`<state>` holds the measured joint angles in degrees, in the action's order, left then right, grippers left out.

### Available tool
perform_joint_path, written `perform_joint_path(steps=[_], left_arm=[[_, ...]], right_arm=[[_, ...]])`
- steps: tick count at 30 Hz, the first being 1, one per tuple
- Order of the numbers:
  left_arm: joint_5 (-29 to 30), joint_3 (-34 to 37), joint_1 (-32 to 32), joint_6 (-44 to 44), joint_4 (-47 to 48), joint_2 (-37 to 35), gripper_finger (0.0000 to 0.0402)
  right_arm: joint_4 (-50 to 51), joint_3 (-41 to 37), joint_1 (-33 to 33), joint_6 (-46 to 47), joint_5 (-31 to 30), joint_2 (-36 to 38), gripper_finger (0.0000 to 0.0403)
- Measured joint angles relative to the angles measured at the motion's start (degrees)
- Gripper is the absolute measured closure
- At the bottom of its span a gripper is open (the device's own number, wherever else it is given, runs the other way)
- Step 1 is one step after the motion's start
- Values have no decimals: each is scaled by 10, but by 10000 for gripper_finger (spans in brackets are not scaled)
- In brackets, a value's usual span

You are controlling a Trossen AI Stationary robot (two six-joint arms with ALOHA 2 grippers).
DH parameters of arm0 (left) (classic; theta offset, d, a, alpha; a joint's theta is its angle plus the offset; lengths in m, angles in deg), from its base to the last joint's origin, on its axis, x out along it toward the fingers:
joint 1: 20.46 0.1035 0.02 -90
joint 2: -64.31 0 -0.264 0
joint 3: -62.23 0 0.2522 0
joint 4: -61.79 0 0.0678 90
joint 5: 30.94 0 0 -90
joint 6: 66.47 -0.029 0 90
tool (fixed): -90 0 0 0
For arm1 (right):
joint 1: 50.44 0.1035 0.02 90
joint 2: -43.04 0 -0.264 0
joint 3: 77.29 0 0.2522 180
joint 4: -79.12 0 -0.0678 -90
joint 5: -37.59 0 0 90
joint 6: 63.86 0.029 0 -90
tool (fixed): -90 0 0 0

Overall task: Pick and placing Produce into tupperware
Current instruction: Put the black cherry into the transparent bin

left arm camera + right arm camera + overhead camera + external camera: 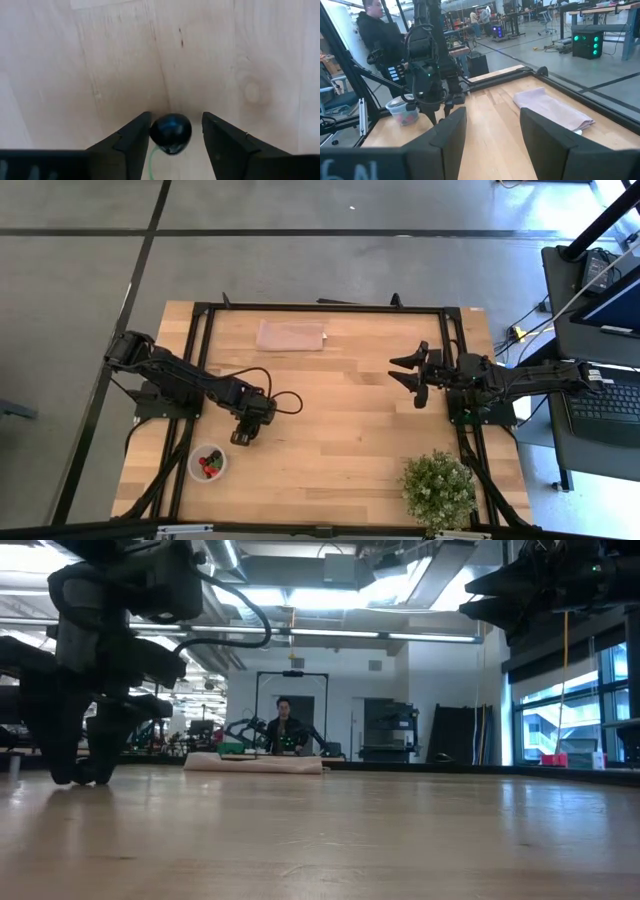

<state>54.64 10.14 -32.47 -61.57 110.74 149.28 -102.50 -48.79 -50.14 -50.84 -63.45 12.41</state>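
A dark purple-black berry (171, 132) lies on the wooden table between the fingers of my left gripper (175, 120), which points straight down at the table's near left (243, 438). The fingers stand open around it, with a clear gap on one side. The tupperware (208, 463), a small round clear tub, stands near the table's front left and holds red strawberries and dark berries. My right gripper (405, 370) hovers open and level above the table's right half, with nothing between its fingers. My left gripper comes at the berry from above, pointing down, one finger on each side. One finger (137, 131) stands right against the berry's side (154, 131); whether it touches I cannot tell. The other finger (215, 131) is apart from it. The berry rests on the table.
A folded pinkish-tan cloth (291, 335) lies flat at the far middle of the table. A bushy green potted plant (438, 490) stands at the near right corner. A dark frame runs around the table's edges. People (377, 35) are in the room beyond.
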Motion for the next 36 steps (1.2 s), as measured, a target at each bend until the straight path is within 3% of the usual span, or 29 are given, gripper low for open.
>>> perform_joint_path(steps=[14,22,27,33,36], left_arm=[[17,1,0,12,-3,1,291],[-5,2,1,57,0,-14,284],[-55,-47,6,70,77,-55,297],[-66,-165,20,89,256,-82,287],[-105,-226,20,125,366,-81,282]], right_arm=[[0,0,0,2,0,0,214],[0,0,0,2,0,0,214],[-3,0,0,1,0,0,215],[-12,1,0,0,0,0,215],[-12,1,0,-1,0,0,215]])
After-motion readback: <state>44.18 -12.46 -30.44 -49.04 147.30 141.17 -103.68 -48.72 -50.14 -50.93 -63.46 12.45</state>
